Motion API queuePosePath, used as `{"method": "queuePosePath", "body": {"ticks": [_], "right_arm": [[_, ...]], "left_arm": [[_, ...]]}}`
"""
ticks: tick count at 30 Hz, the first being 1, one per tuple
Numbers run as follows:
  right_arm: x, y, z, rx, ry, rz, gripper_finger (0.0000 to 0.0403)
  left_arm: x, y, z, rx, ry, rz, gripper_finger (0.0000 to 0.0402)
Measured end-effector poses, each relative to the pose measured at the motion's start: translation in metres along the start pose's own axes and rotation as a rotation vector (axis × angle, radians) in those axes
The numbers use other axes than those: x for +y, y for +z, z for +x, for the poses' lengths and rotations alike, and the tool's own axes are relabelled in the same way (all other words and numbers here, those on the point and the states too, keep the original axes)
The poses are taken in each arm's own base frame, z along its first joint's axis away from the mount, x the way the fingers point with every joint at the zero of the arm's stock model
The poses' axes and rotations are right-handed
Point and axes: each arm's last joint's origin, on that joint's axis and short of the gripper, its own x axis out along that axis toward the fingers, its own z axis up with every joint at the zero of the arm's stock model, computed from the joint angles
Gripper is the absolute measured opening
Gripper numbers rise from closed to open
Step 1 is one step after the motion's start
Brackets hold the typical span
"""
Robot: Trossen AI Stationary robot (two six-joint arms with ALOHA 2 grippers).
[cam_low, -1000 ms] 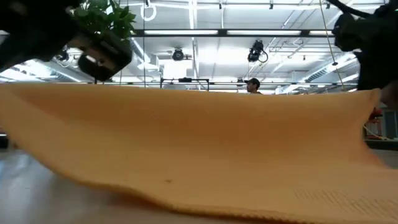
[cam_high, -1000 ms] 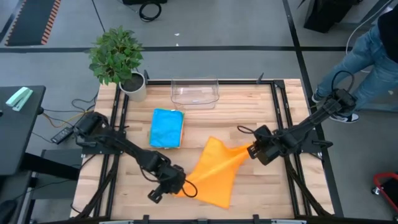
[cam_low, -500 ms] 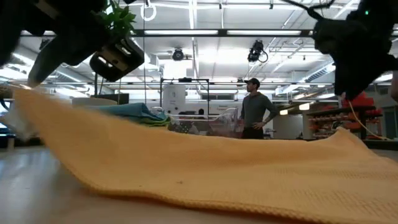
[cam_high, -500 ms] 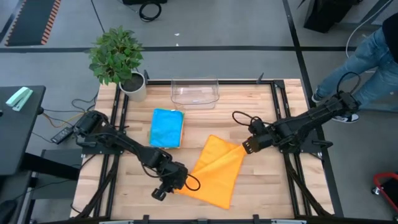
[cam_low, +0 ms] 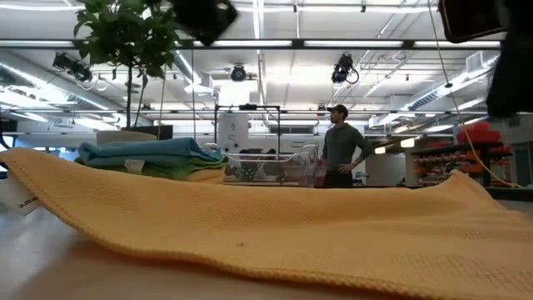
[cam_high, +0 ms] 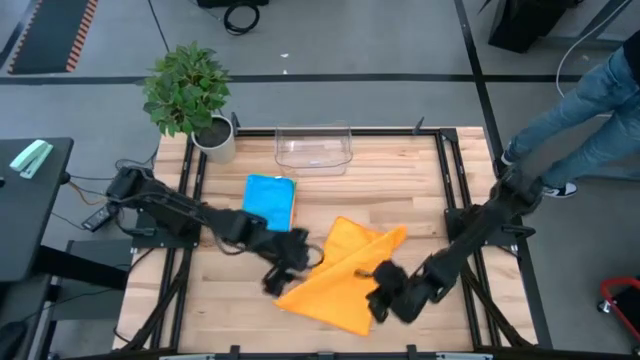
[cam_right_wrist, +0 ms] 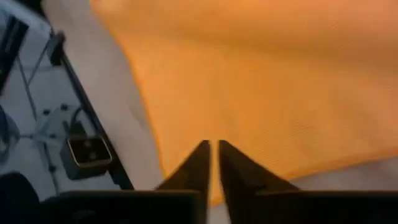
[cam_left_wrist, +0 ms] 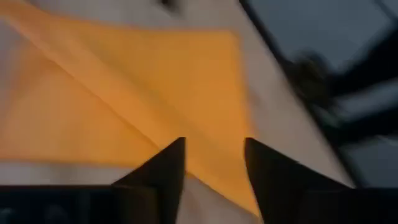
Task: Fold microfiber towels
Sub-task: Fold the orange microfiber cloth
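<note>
On your left, the left gripper [cam_high: 283, 270] hangs just off the orange towel's [cam_high: 345, 275] near-left edge, between it and the folded blue towel [cam_high: 269, 204]. In its wrist view the two dark fingers [cam_left_wrist: 163, 171] stand clearly apart with only cloth showing behind the gap, so it holds nothing.

The orange towel lies loosely on the wooden table [cam_high: 420, 190], right of centre and toward the front, with one corner flopped over itself in a diagonal crease. Judge it as light, limp and a little grippy: it will drape and sag from any pinch, and will not hold a shape until you press it flat. In the low view its textured weave [cam_low: 275, 233] rises in a soft hump, so the fold is not lying flat yet. Take it by a corner or along a hem, pinching only one layer unless you mean to carry the fold.

Behind it sits the clear plastic bin [cam_high: 313, 148], with the potted plant [cam_high: 190, 95] at the far left corner.

On your right, the right gripper [cam_high: 385, 297] is low at the towel's front-right edge. Its fingers [cam_right_wrist: 198, 163] are nearly together, a thin slit between them, and no cloth appears caught there.
</note>
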Motion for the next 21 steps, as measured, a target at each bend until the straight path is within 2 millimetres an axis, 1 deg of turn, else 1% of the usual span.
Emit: {"method": "queuePosePath", "body": {"ticks": [1, 2, 5, 6, 9, 12, 14, 16, 17, 19, 21], "right_arm": [[0.004, -0.006, 0.007, 0.006, 0.002, -0.016, 0.0025], [0.009, -0.011, 0.013, 0.009, 0.004, -0.031, 0.0013], [0.026, -0.021, 0.026, 0.018, 0.016, -0.025, 0.0008], [0.028, -0.024, 0.03, 0.026, 0.008, -0.03, 0.0007], [0.036, -0.033, 0.042, 0.064, -0.001, -0.041, 0.0005], [0.04, -0.039, 0.052, 0.097, -0.005, -0.028, 0.0005], [0.036, -0.045, 0.055, 0.106, -0.033, -0.026, 0.0005], [0.036, -0.049, 0.059, 0.124, -0.035, -0.011, 0.0004], [0.035, -0.051, 0.058, 0.136, -0.037, -0.011, 0.0004], [0.033, -0.054, 0.061, 0.155, -0.043, -0.005, 0.0004], [0.029, -0.057, 0.061, 0.169, -0.068, -0.011, 0.0004]], "left_arm": [[0.01, 0.002, 0.007, -0.029, 0.037, 0.004, 0.0152], [0.019, 0.004, 0.016, -0.052, 0.058, 0.005, 0.0125], [0.045, -0.004, 0.043, -0.03, 0.114, -0.005, 0.0031], [0.054, -0.005, 0.051, -0.032, 0.138, 0.001, 0.0017], [0.075, -0.013, 0.07, -0.025, 0.218, -0.014, 0.0012], [0.094, -0.025, 0.086, 0.005, 0.246, -0.046, 0.0006], [0.106, -0.028, 0.096, -0.011, 0.264, -0.06, 0.0007], [0.114, -0.038, 0.104, 0.037, 0.27, -0.078, 0.0007], [0.118, -0.04, 0.11, 0.049, 0.273, -0.076, 0.0006], [0.12, -0.045, 0.117, 0.101, 0.277, -0.064, 0.0005], [0.121, -0.04, 0.124, 0.104, 0.304, -0.032, 0.0006]]}}
